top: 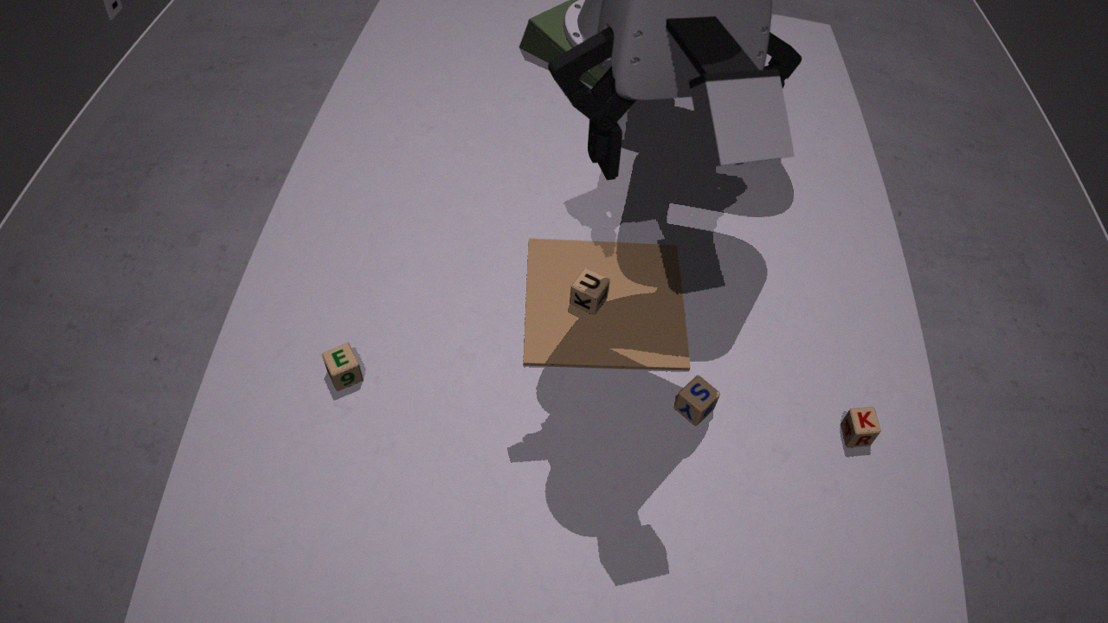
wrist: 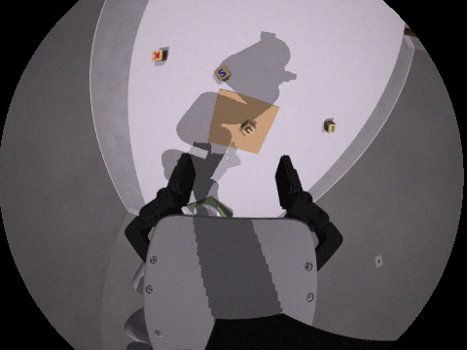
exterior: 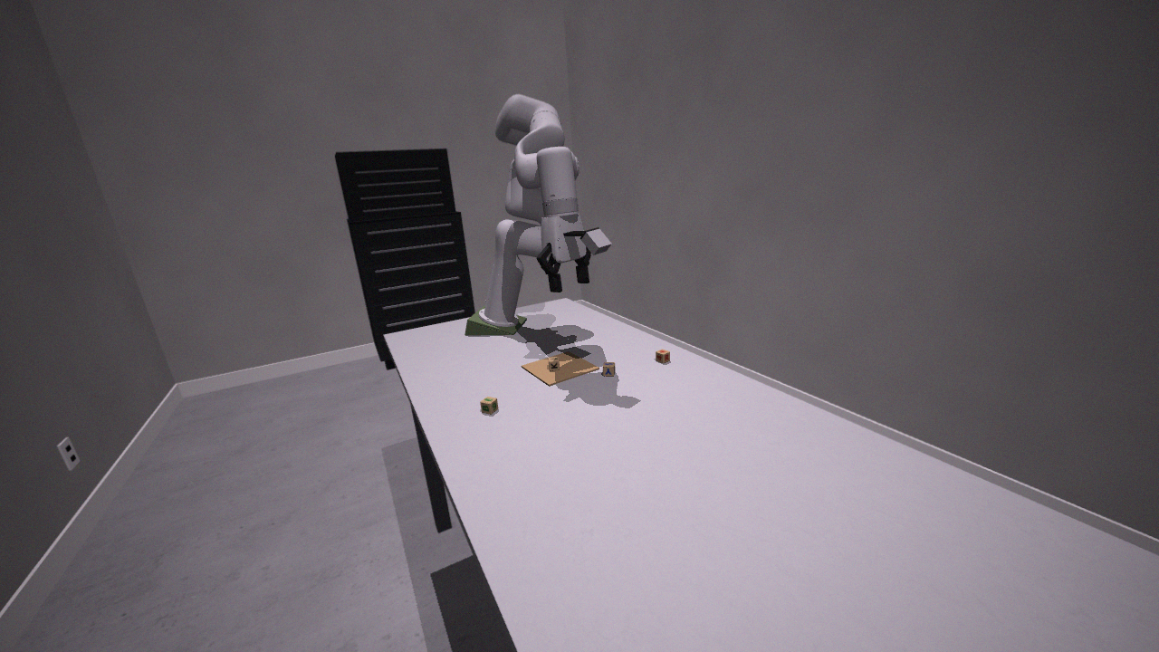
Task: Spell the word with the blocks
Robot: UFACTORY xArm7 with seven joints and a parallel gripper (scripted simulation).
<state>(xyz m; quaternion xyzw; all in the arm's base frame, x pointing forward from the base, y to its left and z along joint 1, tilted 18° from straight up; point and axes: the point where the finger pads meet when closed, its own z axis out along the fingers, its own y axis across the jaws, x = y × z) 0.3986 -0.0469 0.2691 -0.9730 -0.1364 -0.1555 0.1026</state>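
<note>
The pale counter (top: 434, 232) carried a tan mat (top: 557, 341) at frame centre, an E block (top: 341, 365) lower left, S block (top: 696, 399) and K block (top: 860, 427) lower right, and a green base plate (top: 542, 35) at top.

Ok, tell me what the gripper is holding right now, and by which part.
Nothing is held. The gripper is open, high above the table near the arm's base, while all four blocks lie below, the U block on the mat.
</note>
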